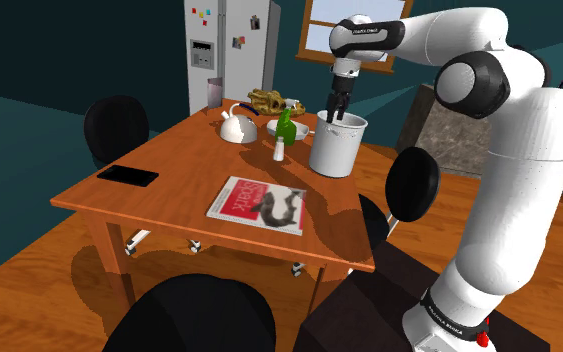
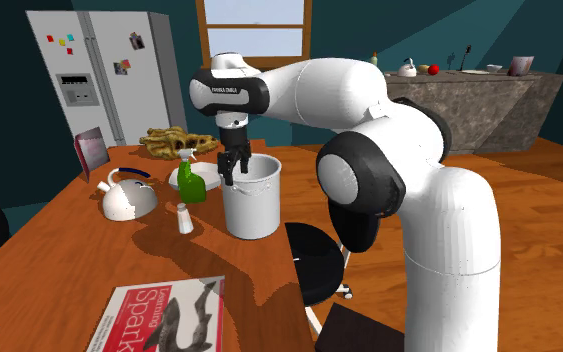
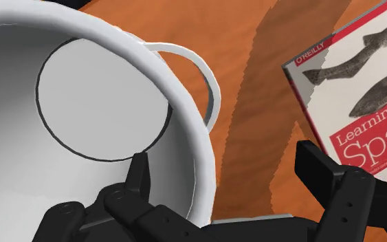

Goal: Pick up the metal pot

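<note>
**Pincer (image 3: 223,155) at the rim of the pot (image 1: 337,150).** The pot, rendered plain white-grey, is shown upright with its mouth open. It stands on the table (image 1: 169,190) toward the far side in the shoulder view, just beside a green bottle (image 1: 285,125) and a small white shaker (image 1: 279,150).

The pincer is directed downward at the pot's rim with its fingers (image 3: 137,175) set apart. In the wrist view one finger is seen inside the pot and the other outside it, over bare table, so that the wall is straddled between them. Nothing is clamped — a clear gap is visible between the wall and the outer finger.

A loop handle (image 3: 205,75) projects from the rim just ahead of the pincer, on the side toward the magazine (image 3: 363,89).

The relation on which the coming move is judged to turn is that the wall passes through the gap, crosswise to the closing direction. Only closure on the wall and then a straight lift are therefore expected to be needed. Because a rim grip lies off the pot's centre, tilting under lift is judged the main risk.
</note>
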